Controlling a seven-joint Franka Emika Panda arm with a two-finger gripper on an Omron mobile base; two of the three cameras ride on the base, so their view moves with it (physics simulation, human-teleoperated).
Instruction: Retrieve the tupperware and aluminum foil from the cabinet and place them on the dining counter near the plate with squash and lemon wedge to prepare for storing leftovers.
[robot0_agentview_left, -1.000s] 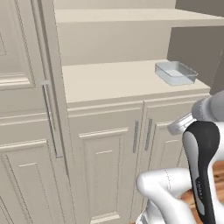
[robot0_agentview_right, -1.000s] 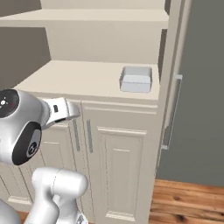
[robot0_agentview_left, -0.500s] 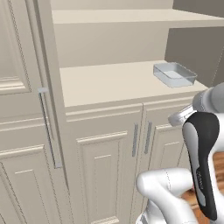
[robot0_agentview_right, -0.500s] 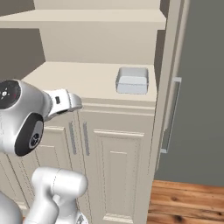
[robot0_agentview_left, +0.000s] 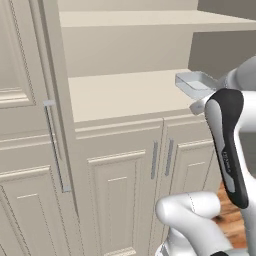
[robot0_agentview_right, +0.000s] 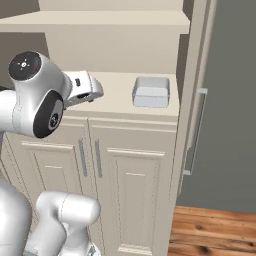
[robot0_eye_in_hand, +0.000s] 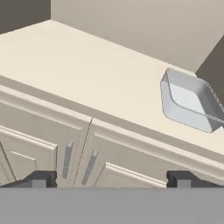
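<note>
- We held the arm raised before the cabinet (robot0_agentview_right: 125, 165), claw (robot0_eye_in_hand: 111, 178) wide apart, empty, near the shelf's front edge.
- We counted one tupperware (robot0_eye_in_hand: 189, 101), far right on the shelf.

We see our white arm bend up from the base, with its dark elbow high. Our gripper (robot0_eye_in_hand: 109, 177) points forward and a bit down. Its two dark fingers (robot0_eye_in_hand: 41, 178) stand wide apart, at 8 and 4 o'clock, holding nothing.
</note>
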